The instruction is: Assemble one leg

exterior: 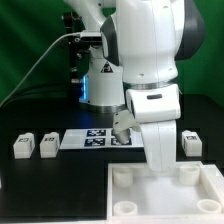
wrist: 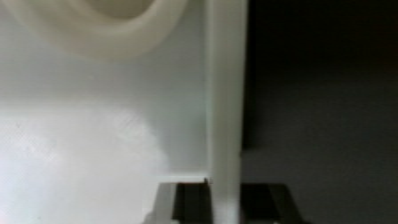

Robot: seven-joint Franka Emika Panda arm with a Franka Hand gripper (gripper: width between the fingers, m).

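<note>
The wide white square base (exterior: 150,200) with round corner sockets lies at the front right of the exterior view. My gripper (exterior: 160,166) is down on its far rim. In the wrist view my gripper (wrist: 224,203) has a dark finger (wrist: 187,203) on each side of the base's upright rim (wrist: 224,110), closed against it. One round socket (wrist: 118,12) shows on the base's top. Small white tagged legs lie on the table: two at the exterior view's left (exterior: 21,146) (exterior: 47,146), one at the right (exterior: 190,143).
The marker board (exterior: 88,139) lies flat on the black table behind the base, between the left legs and my hand. The arm's own pedestal (exterior: 100,85) stands behind it. A cable runs off to the far left.
</note>
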